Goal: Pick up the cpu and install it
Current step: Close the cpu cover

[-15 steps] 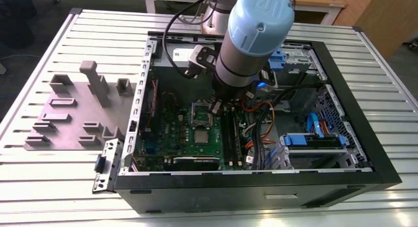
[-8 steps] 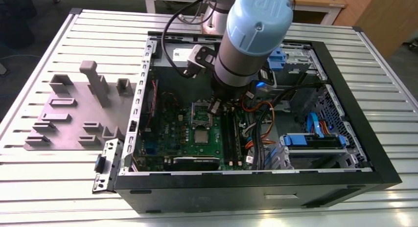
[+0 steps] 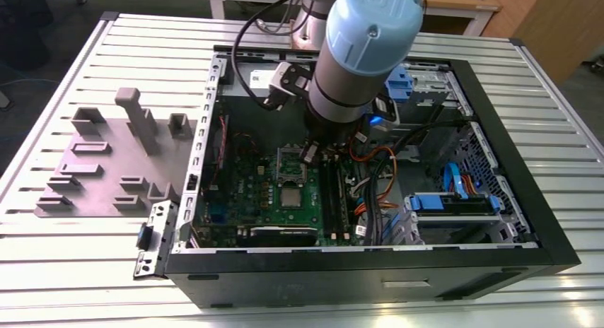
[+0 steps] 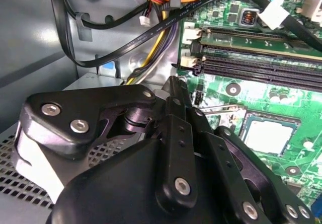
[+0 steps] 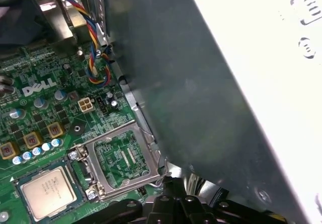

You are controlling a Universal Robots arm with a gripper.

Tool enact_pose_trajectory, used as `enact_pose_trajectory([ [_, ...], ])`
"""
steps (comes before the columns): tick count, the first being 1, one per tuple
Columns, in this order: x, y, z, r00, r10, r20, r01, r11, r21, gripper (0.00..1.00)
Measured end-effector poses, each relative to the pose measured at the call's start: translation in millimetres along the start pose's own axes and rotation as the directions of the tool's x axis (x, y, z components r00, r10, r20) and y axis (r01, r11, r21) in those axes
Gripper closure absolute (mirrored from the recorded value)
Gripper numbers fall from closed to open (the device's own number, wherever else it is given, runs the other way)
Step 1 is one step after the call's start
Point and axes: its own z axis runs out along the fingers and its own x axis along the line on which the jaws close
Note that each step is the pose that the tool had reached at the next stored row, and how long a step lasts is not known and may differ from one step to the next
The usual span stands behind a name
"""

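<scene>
The cpu (image 3: 291, 198), a small square chip with a silver-grey top, lies flat in its socket on the green motherboard (image 3: 247, 194) inside the open computer case. It also shows in both wrist views as the cpu (image 4: 266, 135) (image 5: 48, 191). Beside it the socket's metal retention frame (image 5: 123, 156) stands swung open. My gripper (image 3: 315, 155) hangs just above that frame's edge, apart from the chip. In the second wrist view the gripper (image 4: 175, 83) has its black fingers closed together with nothing between them.
The black case wall (image 3: 378, 275) rings the board. Memory slots (image 4: 261, 65) and loose cables (image 4: 151, 27) run close to the gripper. A blue drive cage (image 3: 453, 203) sits at the exterior view's right. A grey-purple moulded plate (image 3: 104, 165) lies on the slatted table.
</scene>
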Motion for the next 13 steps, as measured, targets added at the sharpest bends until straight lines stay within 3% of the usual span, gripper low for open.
enact_pose_trajectory([
  [9,-1.3,2.6,-8.1,1.0,0.0,-0.0041,0.0,1.0,0.0022,0.89],
  [13,-1.3,3.5,-9.4,0.9999,0.001,-0.0132,-0.001,1.0,0.0069,0.89],
])
